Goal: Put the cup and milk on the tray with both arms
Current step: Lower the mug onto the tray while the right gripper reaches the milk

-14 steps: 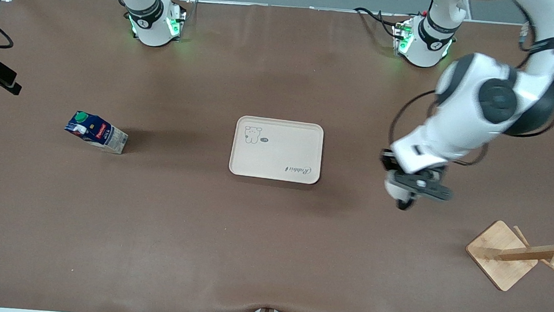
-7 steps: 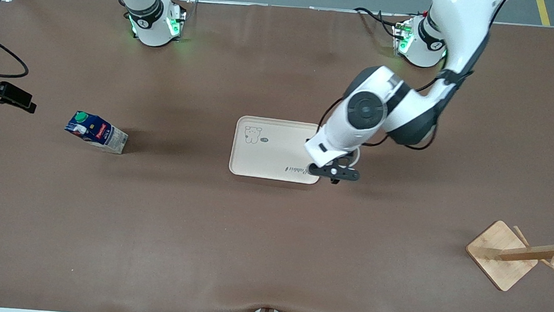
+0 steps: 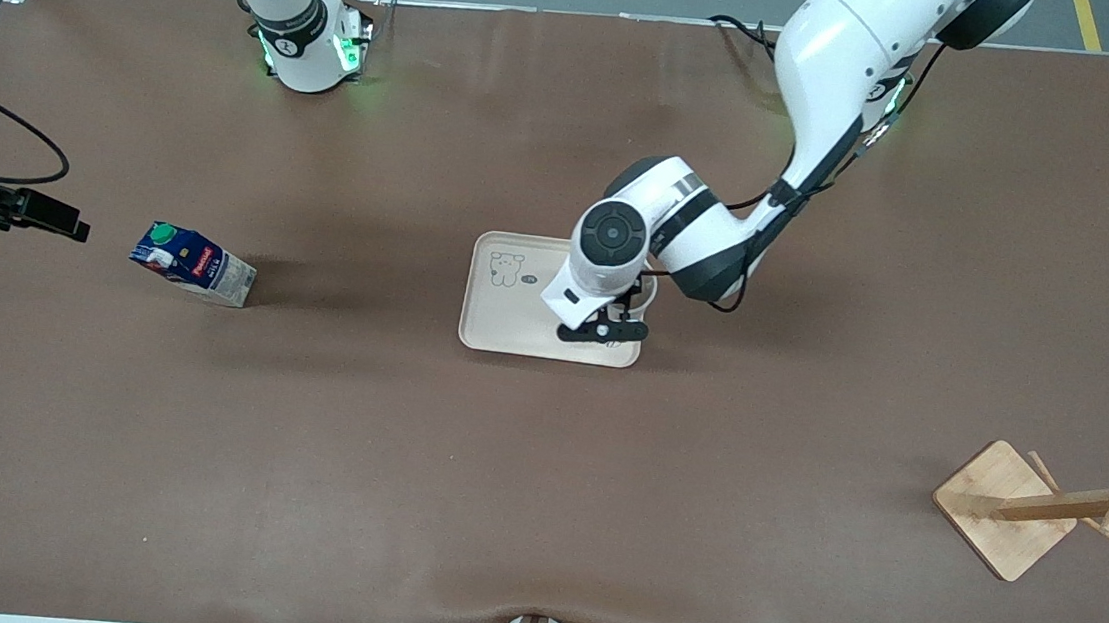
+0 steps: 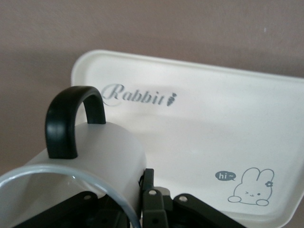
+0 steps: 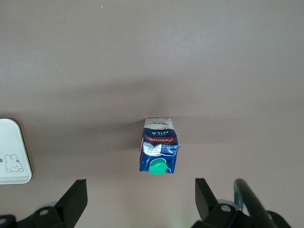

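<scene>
High front camera facing the arms, both wrist cameras looking down, all sharing the tray (image 3: pixel 512 333) (left wrist closest).

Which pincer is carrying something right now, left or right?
The left pincer, shut on the cup above the tray. The right pincer is open and empty, over the milk.

Bare tabletop (image 3: pixel 355 415) all around milk (image 3: pixel 192 265)

A: What is lying on the brown bench (image 3: pixel 537 511)?

B: The tray (image 3: pixel 513 323) is sitting near the middle. The milk (image 3: pixel 192 263) is standing toward the right arm's end, and a wooden rack (image 3: pixel 1004 508) toward the left arm's end.
</scene>
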`<state>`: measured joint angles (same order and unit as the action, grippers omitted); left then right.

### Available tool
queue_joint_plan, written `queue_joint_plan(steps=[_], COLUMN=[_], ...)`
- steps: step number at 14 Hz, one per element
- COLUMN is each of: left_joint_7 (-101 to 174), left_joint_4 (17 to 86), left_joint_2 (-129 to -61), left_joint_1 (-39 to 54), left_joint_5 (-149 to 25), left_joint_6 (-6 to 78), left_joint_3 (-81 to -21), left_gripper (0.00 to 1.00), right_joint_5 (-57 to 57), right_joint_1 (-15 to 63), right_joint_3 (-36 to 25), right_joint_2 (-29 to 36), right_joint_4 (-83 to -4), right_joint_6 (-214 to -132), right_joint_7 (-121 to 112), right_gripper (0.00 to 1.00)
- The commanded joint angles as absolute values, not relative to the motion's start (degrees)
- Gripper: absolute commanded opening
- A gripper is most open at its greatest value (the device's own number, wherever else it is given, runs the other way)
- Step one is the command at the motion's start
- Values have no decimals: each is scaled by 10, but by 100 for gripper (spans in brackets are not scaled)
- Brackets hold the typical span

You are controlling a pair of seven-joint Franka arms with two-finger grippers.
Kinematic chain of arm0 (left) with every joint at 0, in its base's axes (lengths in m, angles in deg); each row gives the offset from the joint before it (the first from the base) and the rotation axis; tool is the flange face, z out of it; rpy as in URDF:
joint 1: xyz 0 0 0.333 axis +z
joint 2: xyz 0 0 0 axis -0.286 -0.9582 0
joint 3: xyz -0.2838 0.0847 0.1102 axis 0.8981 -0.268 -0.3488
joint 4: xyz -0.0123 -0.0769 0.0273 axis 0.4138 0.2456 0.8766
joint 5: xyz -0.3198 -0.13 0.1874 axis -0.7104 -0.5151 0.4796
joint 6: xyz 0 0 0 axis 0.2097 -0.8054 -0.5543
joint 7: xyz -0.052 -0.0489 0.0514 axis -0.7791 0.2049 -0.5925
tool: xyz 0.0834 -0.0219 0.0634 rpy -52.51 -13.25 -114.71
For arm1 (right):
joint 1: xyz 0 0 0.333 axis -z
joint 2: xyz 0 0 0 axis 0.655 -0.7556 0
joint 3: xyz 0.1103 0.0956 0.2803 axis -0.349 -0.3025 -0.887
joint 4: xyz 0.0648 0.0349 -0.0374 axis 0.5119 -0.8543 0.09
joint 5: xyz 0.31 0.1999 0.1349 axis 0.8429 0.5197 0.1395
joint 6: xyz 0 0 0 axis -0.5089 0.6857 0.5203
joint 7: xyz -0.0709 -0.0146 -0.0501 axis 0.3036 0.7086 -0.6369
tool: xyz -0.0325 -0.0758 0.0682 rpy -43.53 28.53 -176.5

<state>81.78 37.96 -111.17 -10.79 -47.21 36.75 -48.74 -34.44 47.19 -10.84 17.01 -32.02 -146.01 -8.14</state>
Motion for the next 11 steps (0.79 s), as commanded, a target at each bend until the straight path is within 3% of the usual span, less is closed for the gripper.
queue_joint_plan(steps=[1,9,11], left_joint_7=[830,834,833], left_joint_4=[360,364,363], left_joint_2=[-1130,-1149,-1149], left_joint_1=[-132,-136,-131], left_joint_5=[-458,-435,-437], left_joint_6=[371,386,386], left_joint_3=[-500,-503,-503], left_gripper=[0,2,75], right_joint_5=[-333,-333,-336], right_joint_1=[478,484,486], right_joint_3=[-112,-111,-111], right_joint_2=[144,99,90], right_joint_4=[-317,-317,-317], right_joint_6=[-1450,-1419,-1425], right_joint_7=[-80,-80,-84], right_gripper=[100,100,100])
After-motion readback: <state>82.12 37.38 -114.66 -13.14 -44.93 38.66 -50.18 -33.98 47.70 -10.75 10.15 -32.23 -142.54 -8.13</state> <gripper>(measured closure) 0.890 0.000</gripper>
